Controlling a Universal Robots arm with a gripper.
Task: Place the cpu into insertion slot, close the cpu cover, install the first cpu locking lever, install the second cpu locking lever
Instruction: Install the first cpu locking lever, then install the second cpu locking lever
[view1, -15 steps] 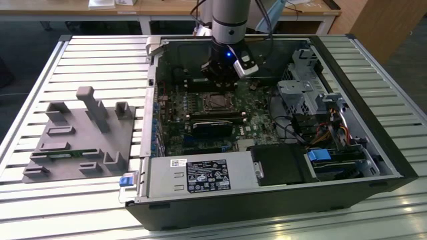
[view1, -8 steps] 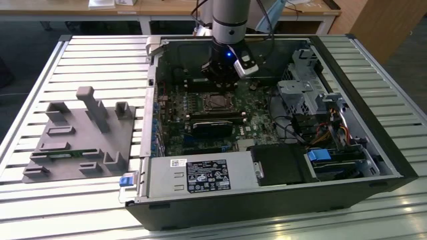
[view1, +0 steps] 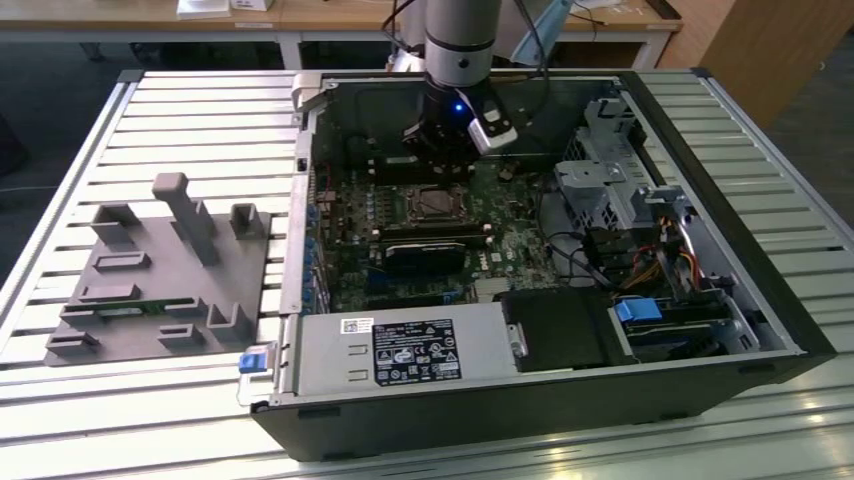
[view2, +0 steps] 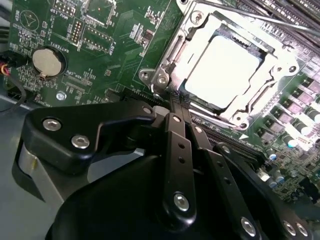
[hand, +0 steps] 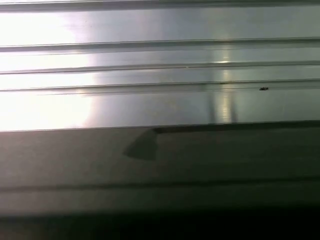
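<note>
Second wrist view: pale silver-beige square cpu (view2: 227, 70) seated flat in the small dark, silver-rimmed insertion slot (view2: 197, 102) on the green motherboard (view2: 100, 55), thin silvery cpu cover (view2: 200, 30) framing it, apparently folded down. Black tool (view2: 172, 100) poised just beside the slot's near corner, fingers drawn close together, holding nothing. Thin metal locking lever (view2: 260, 17) running along the slot's far edge. Exterior view: tool (view1: 441, 150) hanging inside the open black computer case (view1: 747, 330), near the worktop's far edge, directly beyond the slot (view1: 434, 203).

Pale cpu (view2: 226, 70) under closed cpu cover (view2: 260, 92)
</note>
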